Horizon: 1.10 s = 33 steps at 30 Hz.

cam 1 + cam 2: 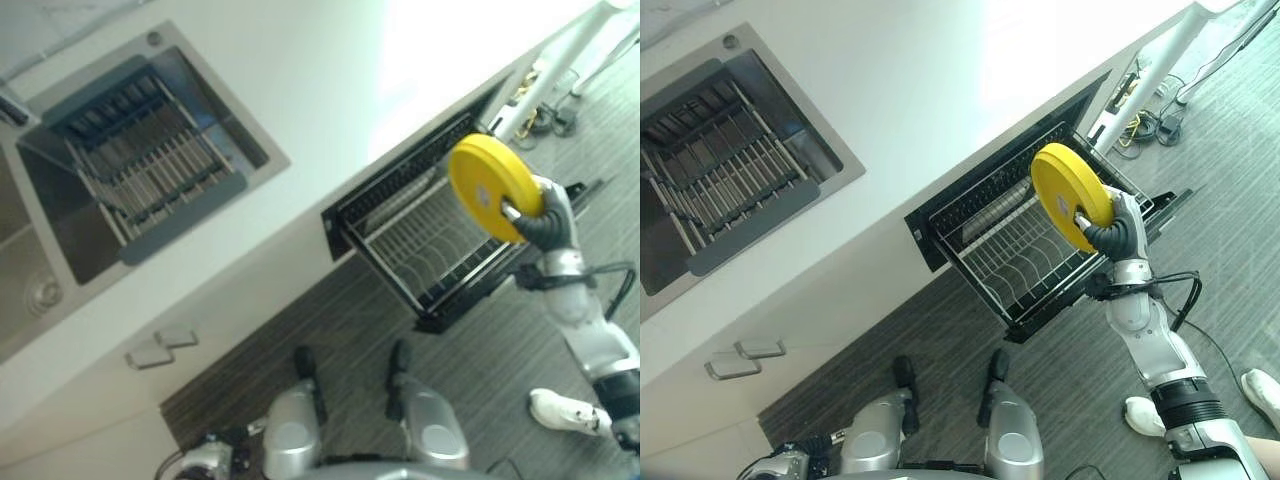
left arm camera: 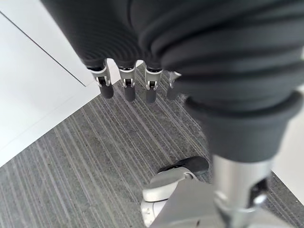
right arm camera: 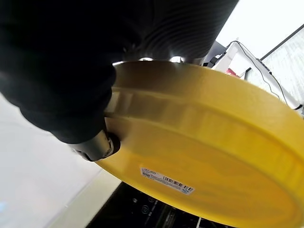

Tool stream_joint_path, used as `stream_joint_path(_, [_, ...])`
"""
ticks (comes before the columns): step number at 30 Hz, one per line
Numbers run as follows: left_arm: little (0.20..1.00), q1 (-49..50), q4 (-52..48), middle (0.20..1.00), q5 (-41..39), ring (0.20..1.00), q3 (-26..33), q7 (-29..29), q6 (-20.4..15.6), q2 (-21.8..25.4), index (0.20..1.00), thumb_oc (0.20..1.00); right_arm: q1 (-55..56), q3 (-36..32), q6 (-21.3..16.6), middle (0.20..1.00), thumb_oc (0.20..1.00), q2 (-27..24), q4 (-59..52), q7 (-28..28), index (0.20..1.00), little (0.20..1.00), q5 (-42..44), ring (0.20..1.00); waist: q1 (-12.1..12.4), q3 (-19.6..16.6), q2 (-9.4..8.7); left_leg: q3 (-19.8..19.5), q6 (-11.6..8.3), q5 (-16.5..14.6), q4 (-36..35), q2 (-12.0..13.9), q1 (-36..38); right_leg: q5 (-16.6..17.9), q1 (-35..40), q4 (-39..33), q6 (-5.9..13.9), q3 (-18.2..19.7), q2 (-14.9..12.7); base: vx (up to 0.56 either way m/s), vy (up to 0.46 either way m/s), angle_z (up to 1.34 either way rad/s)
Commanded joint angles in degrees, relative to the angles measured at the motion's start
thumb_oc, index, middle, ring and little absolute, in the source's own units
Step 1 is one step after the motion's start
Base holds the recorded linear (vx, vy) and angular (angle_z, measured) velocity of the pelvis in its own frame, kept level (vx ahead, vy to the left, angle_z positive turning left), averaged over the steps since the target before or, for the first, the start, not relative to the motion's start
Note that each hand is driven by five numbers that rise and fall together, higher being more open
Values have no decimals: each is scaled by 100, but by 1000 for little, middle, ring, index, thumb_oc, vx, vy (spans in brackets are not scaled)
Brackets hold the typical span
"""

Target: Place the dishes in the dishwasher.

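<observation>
A round yellow plate (image 1: 492, 186) (image 1: 1070, 194) (image 3: 213, 156) is held on edge in my right hand (image 1: 540, 218) (image 1: 1114, 228), whose fingers and thumb pinch its rim. The plate hangs above the pulled-out dishwasher rack (image 1: 440, 250) (image 1: 1015, 255), a wire basket with rows of tines and a light grey item in it. The dishwasher's dark opening (image 1: 390, 190) sits under the white counter. My left hand (image 2: 128, 85) hangs over the grey floor with its fingers straight and nothing in it.
A steel sink (image 1: 60, 230) is set into the white counter (image 1: 320, 90), with a dark wire drying rack (image 1: 150, 165) across it. Drawer handles (image 1: 160, 348) show on the cabinet front. White poles and cables (image 1: 550, 90) stand at the far right; a person's white shoe (image 1: 565, 410) is on the floor.
</observation>
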Motion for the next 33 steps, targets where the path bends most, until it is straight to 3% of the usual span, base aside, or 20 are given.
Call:
stream_joint_path(1, [1000,-118,96,1000,507,1000,-203,7,-79,37,1000,1000,-483,-114,-4,200,200,-234,-93,-504,200,200,-189,200,34,-212,-3,-527,34,-694,772,201,-306,-925,39,905,374,-26,-431,-54,-20,23])
stream_joint_path(8, [1000,-744,-258,1000,1149,1000,-819,157,-416,411,1000,1000,-1382,315,216,200,200,-750,689,-602,200,200,-479,200,83,178,6,-646,60,-628,1066,184,-863,-899,-510,1250,329,46,-387,-75,30,7])
stream_joint_path(13, [1000,-1405,-464,1000,1369,1000,-1344,248,-637,575,1000,1000,-2582,1083,178,200,200,-906,1473,-592,200,200,-644,200,136,324,108,-748,108,-581,1273,106,-1413,-931,-1093,1619,303,112,-392,-77,61,5])
stream_joint_path(14, [1000,-1466,-496,1000,1483,1000,-1427,246,-687,599,1000,1000,-2729,1211,208,200,200,-910,1555,-541,200,200,-683,200,149,324,122,-792,71,-717,1317,93,-1405,-1069,-1105,1709,353,169,-387,-83,70,10])
stream_joint_path(15, [1000,-1581,-576,1000,1659,1000,-1543,219,-731,633,1000,1000,-2992,1382,292,200,200,-925,1673,-484,200,200,-684,200,163,324,144,-757,125,-562,1296,74,-1583,-935,-1283,1702,302,127,-397,-1,75,8])
stream_joint_path(16, [1000,-1651,-680,1000,1828,1000,-1686,193,-723,646,1000,1000,-3163,1545,358,200,200,-912,1747,-449,200,200,-666,200,177,324,164,-810,97,-705,1337,46,-1590,-1075,-1327,1812,359,189,-400,-64,77,8])
stream_joint_path(21, [1000,-1925,-856,1000,2007,1000,-2162,175,-644,592,1000,1000,-3791,1933,535,200,200,-663,2180,-715,200,200,-683,200,240,324,214,-829,153,-704,1390,-28,-1911,-1060,-1673,1961,386,209,-418,-14,44,6])
stream_joint_path(27, [1000,-2018,-847,1000,2623,1000,-2624,139,-637,441,1000,1000,-4411,2358,878,200,200,-285,2795,-606,200,200,-767,200,393,324,213,-904,180,-673,1423,-95,-2362,-1005,-2073,2054,413,159,-426,-11,-7,3])
stream_joint_path(31, [1000,-1999,-843,1000,2497,1000,-2794,411,-727,378,1000,1000,-4488,2562,1225,200,200,-121,3034,-826,200,200,-1031,200,419,324,250,-918,206,-637,1390,-155,-2594,-1004,-2313,2103,401,165,-411,-7,14,10])
stream_joint_path(33, [1000,-2036,-781,1000,2350,1000,-2823,552,-795,347,1000,1000,-4500,2668,1596,200,200,-64,3257,-1377,200,200,-1339,200,428,324,307,-964,223,-633,1427,-200,-2728,-1012,-2458,2175,394,205,-416,-5,42,5])
